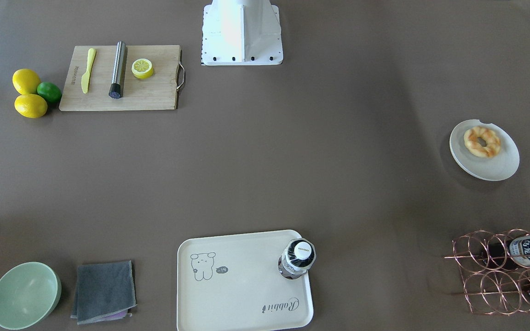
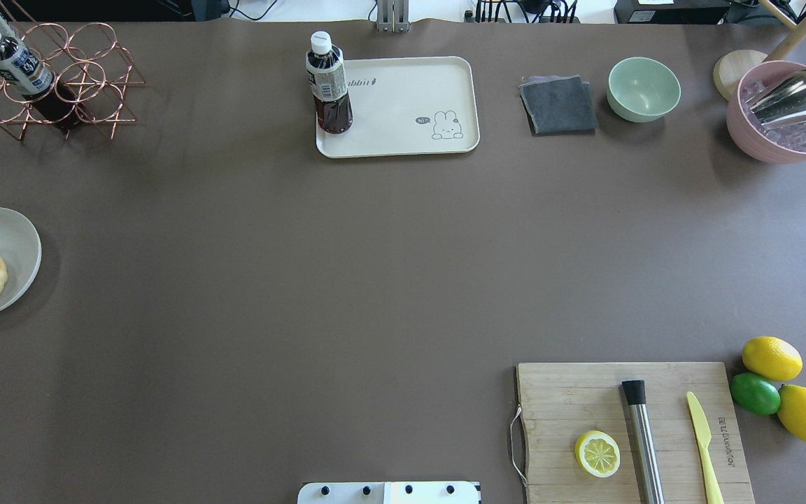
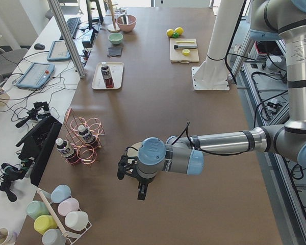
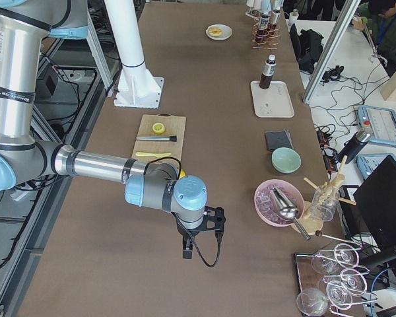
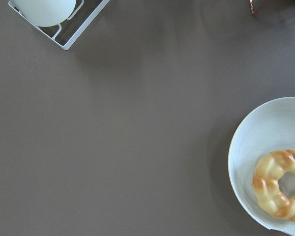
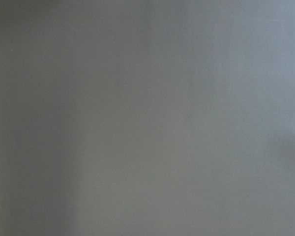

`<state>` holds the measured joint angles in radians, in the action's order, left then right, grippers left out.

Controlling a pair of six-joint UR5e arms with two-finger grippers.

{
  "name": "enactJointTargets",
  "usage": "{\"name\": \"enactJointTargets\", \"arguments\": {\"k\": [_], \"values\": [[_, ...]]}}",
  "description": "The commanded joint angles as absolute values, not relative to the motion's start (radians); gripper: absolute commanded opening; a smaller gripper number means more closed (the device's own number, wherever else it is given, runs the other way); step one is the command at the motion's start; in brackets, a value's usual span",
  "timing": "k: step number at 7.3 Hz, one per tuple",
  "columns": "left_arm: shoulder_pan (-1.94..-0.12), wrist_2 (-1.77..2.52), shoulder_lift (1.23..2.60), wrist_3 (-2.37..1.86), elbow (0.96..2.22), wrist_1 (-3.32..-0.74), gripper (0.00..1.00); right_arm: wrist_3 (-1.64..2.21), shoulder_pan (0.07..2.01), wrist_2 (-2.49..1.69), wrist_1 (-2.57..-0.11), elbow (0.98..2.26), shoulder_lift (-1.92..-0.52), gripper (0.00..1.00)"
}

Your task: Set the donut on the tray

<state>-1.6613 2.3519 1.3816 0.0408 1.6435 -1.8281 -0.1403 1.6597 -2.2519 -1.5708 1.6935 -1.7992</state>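
Left wrist view: a donut (image 5: 266, 186) lies on a pale plate (image 5: 250, 147) at the lower right, both cut off by the frame edge. The brown table (image 5: 128, 137) fills the remainder. At the top left, a white wire rack (image 5: 74, 35) holds a pale rounded object (image 5: 44, 7), only partly visible.

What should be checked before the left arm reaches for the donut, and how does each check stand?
1. The donut lies free on the round plate: ok.
2. The tray has bare room; a bottle stands only at one corner: ok.
3. The left gripper is near the donut, which shows on its plate in the left wrist view: ok.
4. Left gripper open: cannot tell, side view only.
5. The right gripper hangs at the table's other end, away from plate and tray: ok.
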Motion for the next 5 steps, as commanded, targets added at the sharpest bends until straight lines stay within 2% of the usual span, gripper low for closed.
{"name": "enactJointTargets", "arguments": {"k": [1,5], "values": [[-1.658,2.257,1.391,0.037,1.667,-1.827,0.98,-0.141,1.66,-2.252,-1.571,1.694,-1.799,1.0],[-1.655,2.252,1.391,0.037,1.663,-1.824,0.98,-0.141,1.66,-2.252,-1.571,1.694,-1.799,1.0]]}}
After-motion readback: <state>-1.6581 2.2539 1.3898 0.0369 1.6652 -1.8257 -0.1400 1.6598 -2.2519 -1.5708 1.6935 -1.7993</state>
